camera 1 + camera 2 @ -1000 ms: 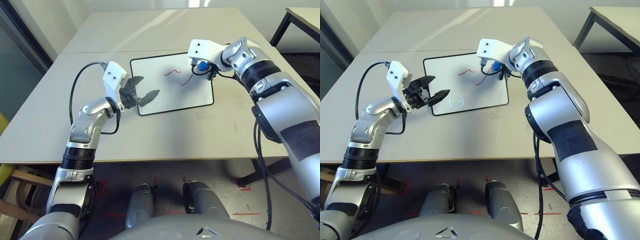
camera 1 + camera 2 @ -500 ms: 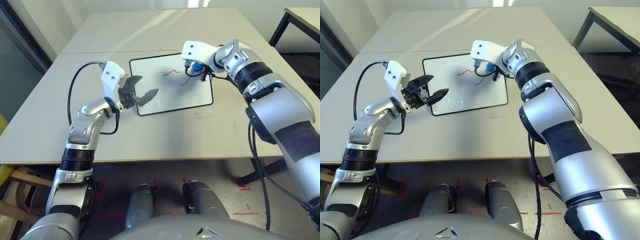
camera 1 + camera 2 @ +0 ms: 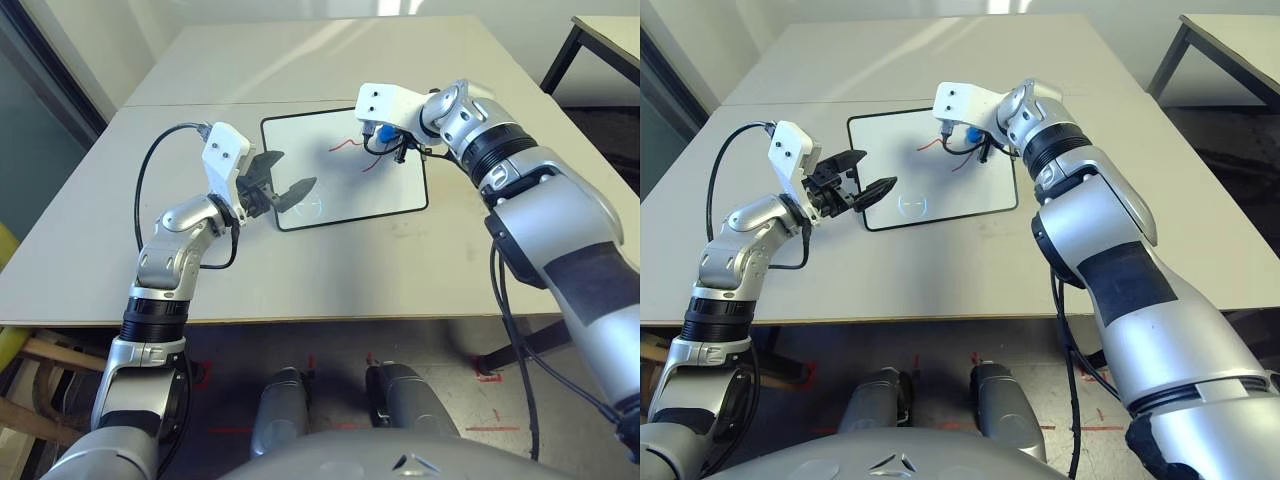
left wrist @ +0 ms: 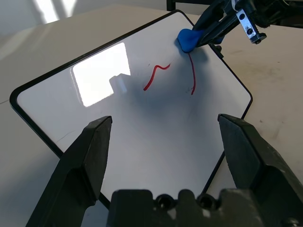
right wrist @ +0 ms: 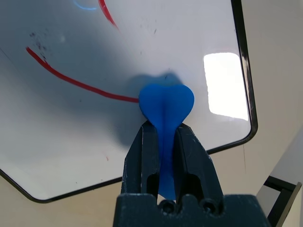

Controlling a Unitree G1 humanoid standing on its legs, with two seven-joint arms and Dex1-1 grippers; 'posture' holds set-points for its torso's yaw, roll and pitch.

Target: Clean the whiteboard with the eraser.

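Observation:
The whiteboard (image 3: 350,195) lies flat on the grey table, with a short red squiggle (image 3: 345,146) and a longer red stroke (image 3: 372,164) on its far half. My right gripper (image 3: 394,142) is shut on the blue eraser (image 3: 386,133). It holds the eraser (image 5: 165,105) above the board at the far end of the longer red stroke (image 5: 71,80), near the board's right edge. My left gripper (image 3: 297,170) hovers open over the board's near left corner, holding nothing. The left wrist view looks across the board (image 4: 118,113) to the eraser (image 4: 188,39).
The table (image 3: 400,270) spreads wide around the board, and a second tabletop (image 3: 300,50) joins it behind. A dark-legged table (image 3: 610,35) stands at the far right. A black cable (image 3: 150,180) loops beside my left forearm.
My right gripper has moved the eraser leftward over the board to the end of the longer red stroke. The left arm has stayed put.

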